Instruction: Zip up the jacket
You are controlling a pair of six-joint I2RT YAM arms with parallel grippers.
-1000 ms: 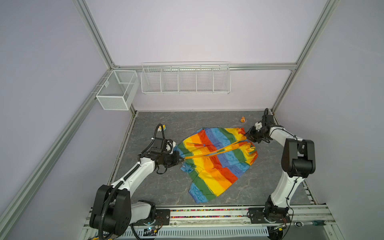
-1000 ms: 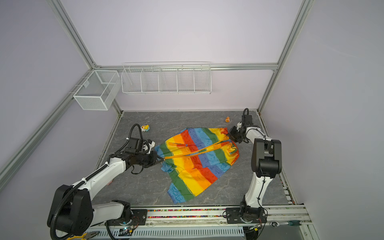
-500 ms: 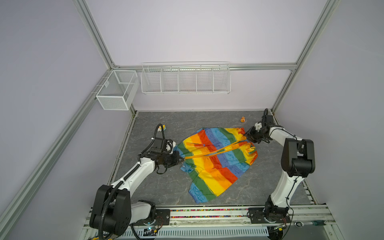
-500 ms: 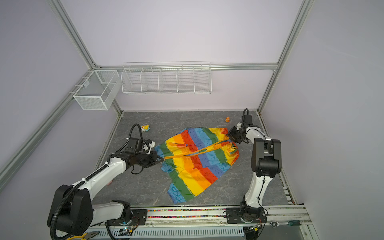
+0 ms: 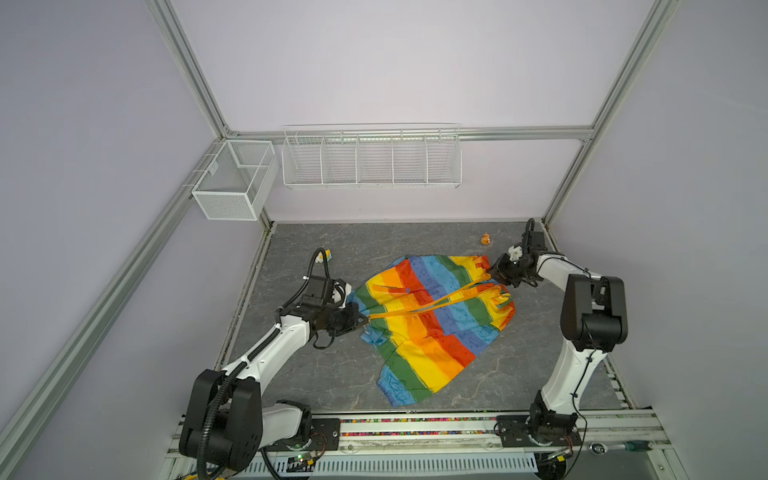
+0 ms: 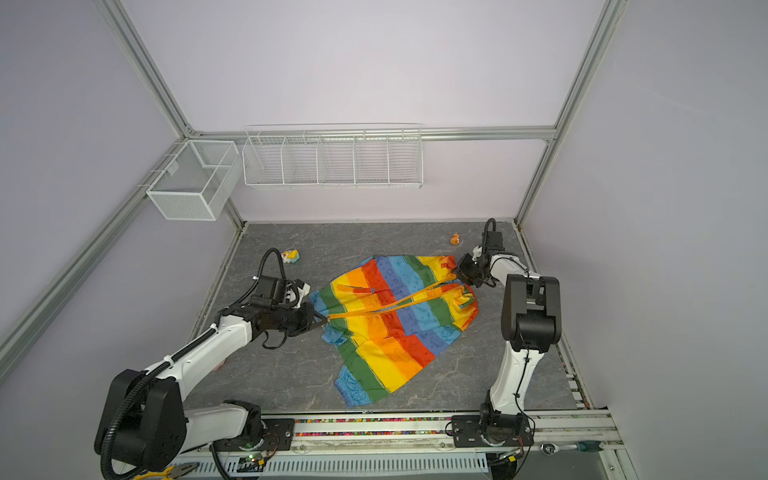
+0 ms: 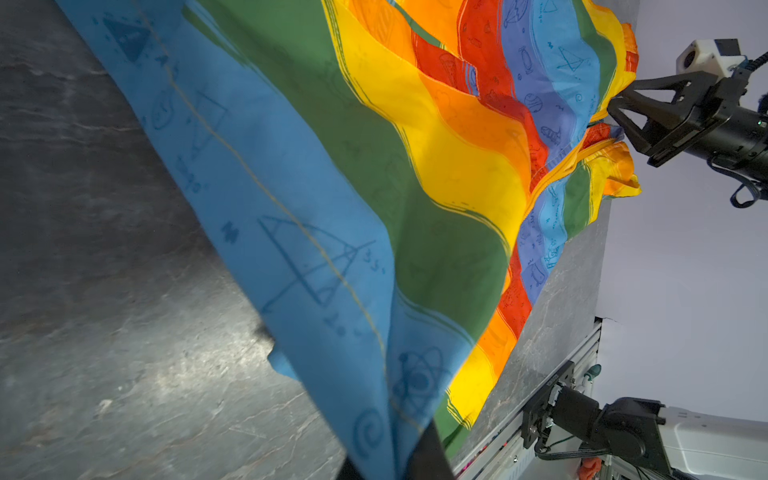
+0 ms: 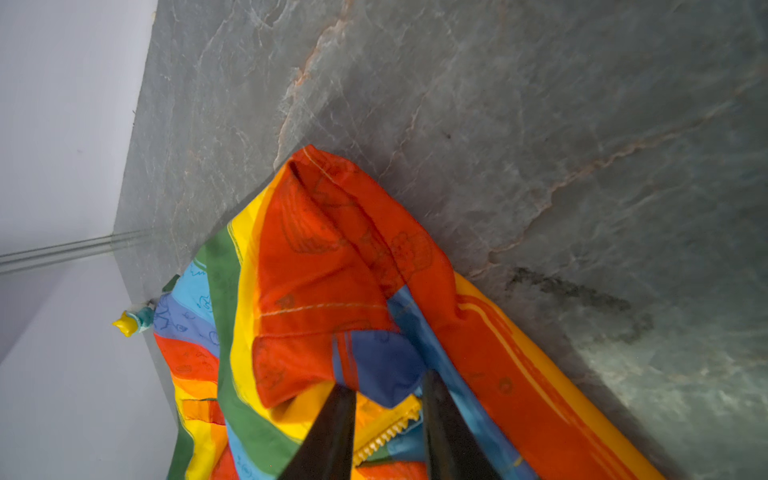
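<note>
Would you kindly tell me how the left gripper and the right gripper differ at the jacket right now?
The left gripper is shut on the blue fabric at the jacket's edge; the right gripper has its jaws apart, with zipper teeth between them. The left gripper works at the blue end, the right gripper at the red end. Both sit low over the table, facing each other across the jacket.

Arms low, at opposite ends of rainbow-striped thin jacket (image 5: pixel 424 332).
Left black gripper (image 5: pixel 365 321) clamped on its left edge; right black gripper (image 5: pixel 492 272) at far-right corner, jaws slightly apart astride fabric, grip unclear.
</note>
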